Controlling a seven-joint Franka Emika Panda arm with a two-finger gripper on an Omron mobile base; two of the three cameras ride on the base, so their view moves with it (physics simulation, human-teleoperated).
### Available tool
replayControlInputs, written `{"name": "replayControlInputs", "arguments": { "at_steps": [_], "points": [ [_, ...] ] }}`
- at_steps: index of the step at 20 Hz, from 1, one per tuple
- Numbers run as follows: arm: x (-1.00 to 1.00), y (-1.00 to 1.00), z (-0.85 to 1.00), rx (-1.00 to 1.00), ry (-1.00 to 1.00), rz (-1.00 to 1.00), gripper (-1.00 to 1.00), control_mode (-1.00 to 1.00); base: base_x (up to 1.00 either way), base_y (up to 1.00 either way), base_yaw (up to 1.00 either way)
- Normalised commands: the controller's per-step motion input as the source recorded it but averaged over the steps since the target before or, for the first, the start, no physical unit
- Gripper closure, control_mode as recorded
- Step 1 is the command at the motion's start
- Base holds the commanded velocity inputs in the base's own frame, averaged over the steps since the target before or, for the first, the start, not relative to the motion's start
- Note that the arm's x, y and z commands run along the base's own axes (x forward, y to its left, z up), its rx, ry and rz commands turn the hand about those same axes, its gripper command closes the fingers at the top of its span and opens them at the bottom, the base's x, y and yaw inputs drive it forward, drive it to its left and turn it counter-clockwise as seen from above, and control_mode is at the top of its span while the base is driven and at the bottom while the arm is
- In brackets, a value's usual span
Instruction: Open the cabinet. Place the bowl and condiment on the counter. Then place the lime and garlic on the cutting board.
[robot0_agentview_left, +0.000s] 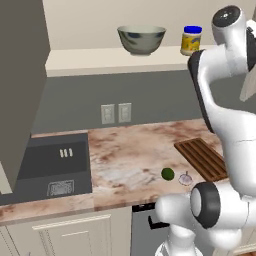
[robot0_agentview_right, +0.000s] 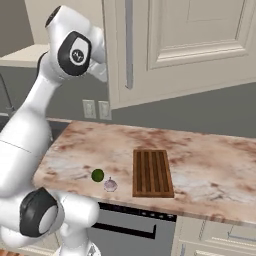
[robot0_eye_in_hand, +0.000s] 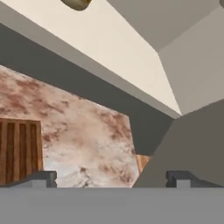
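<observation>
Kitchen bench (robot0_agentview_left: 130, 150) | cabinet (robot0_agentview_right: 200, 45) open; bowl (robot0_agentview_left: 141, 40), jar (robot0_agentview_left: 191, 40) on shelf | end effector (robot0_eye_in_hand: 111, 177) open, empty | next: push right cabinet door further open

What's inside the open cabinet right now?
On the cabinet shelf sit the bowl and, to its right, the condiment. The arm hides the shelf's right end.

The gripper (robot0_eye_in_hand: 111, 177) shows two dark fingertips (robot0_eye_in_hand: 41, 178) set wide apart, nothing between them. Beyond them the cutting board (robot0_eye_in_hand: 19, 151) lies on the counter (robot0_eye_in_hand: 87, 140), under the cabinet's (robot0_eye_in_hand: 109, 48) pale shelf
</observation>
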Motion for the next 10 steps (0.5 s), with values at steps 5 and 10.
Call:
{"name": "replayControlInputs", "arguments": {
  "at_steps": [5,10],
  "points": [
    [-0.96,-1.00,0.10,0.08,-0.29,-0.01,-1.00,-1.00,0.00,0.00,0.00],
    [-0.38,-1.00,0.16,0.11,-0.22,-0.01,-1.00,-1.00,0.00,0.00,0.00]
  ]
}}
